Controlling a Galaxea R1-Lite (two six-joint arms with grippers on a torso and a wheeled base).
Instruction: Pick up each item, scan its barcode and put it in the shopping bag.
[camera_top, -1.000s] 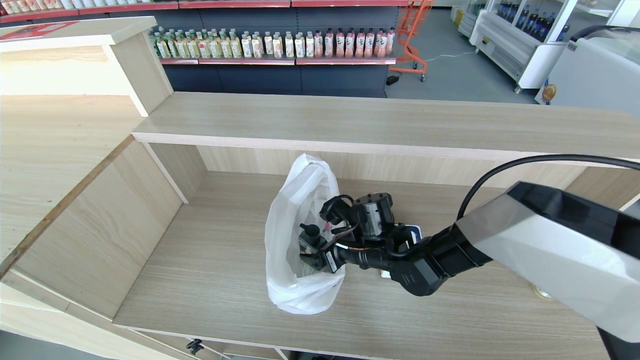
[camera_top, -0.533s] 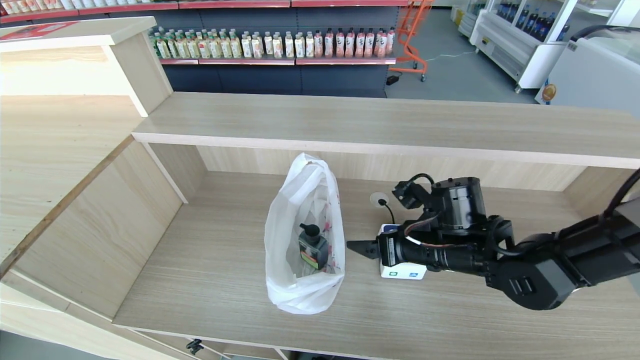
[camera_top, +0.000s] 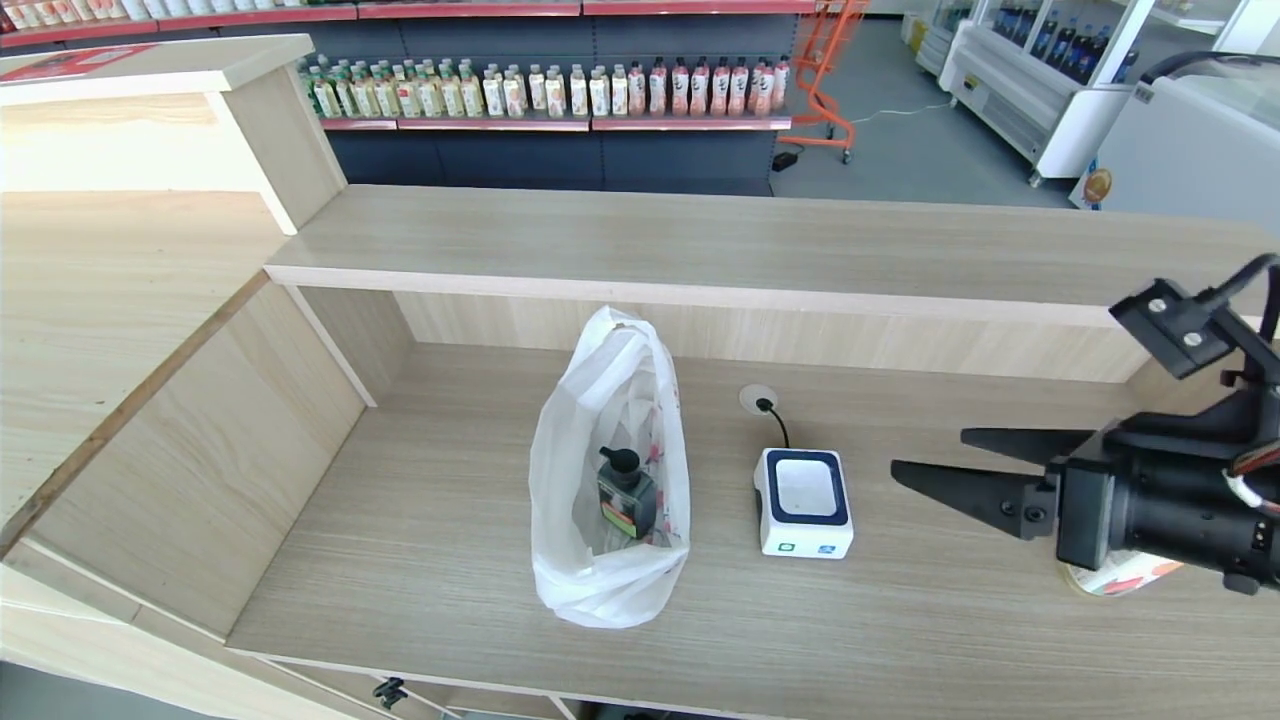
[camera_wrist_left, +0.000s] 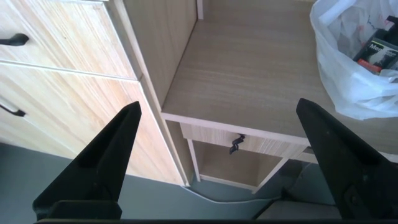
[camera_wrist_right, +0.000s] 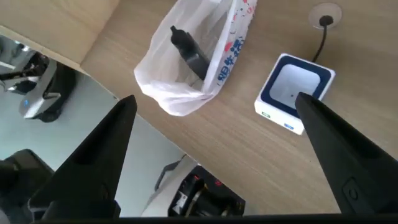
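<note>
On counter (camera_top: 900, 620), one shopping bag (camera_top: 560, 470) holding one bottle (camera_top: 626, 495), one scanner (camera_top: 804, 500), left tool (camera_wrist_left: 219, 104) apart, right tool (camera_top: 930, 452) apart

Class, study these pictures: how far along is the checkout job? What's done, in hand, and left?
Done: one pump bottle sits in the shopping bag. In hand: nothing; the right gripper hangs right of the scanner, jaws open and empty. Left: a partly hidden printed item beneath that arm, not yet bagged.

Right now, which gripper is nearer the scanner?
Right. The right gripper hangs open just to the right of the scanner, above the counter. The left gripper is off the counter's near left edge, beyond the bag.
</note>
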